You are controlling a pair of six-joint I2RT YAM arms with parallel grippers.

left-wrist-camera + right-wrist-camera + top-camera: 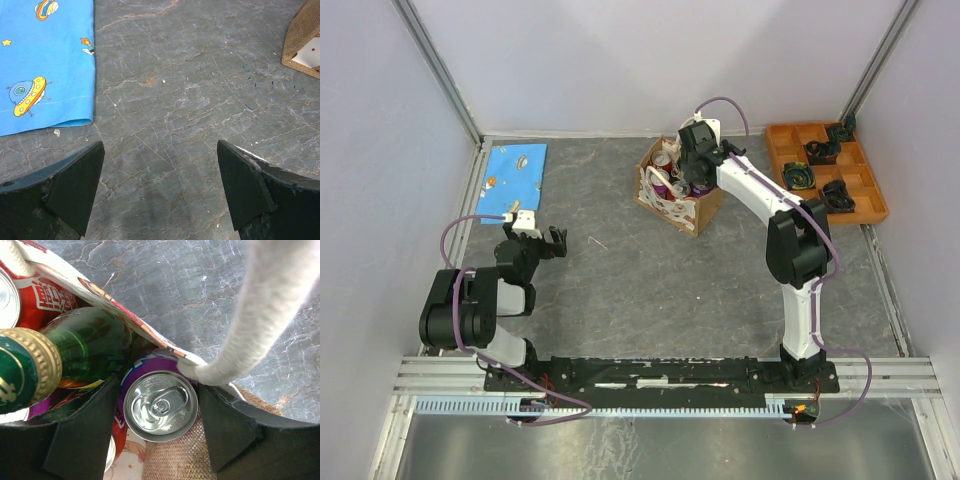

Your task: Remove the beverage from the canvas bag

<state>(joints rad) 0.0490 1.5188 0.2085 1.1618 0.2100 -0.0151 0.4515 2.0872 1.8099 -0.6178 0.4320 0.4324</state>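
Observation:
The canvas bag [680, 207] stands at the back middle of the table, packed with drinks. My right gripper [685, 182] reaches down into it from above. In the right wrist view its two black fingers are on either side of a purple can [161, 405] with a silver top, but the gripper [159, 407] is not shut on that can. Beside the can a green glass bottle [85, 347] with a gold cap leans, and a red can [42, 302] sits behind it. A white rope handle [260, 315] arcs over the right finger. My left gripper [557, 243] hovers open over bare table at the left.
A blue cartoon-print cloth [515, 178] lies at the back left, and also shows in the left wrist view [45, 60]. An orange compartment tray [788, 140] holding dark parts sits at the back right. The bag's corner [302, 35] shows at the upper right of the left wrist view.

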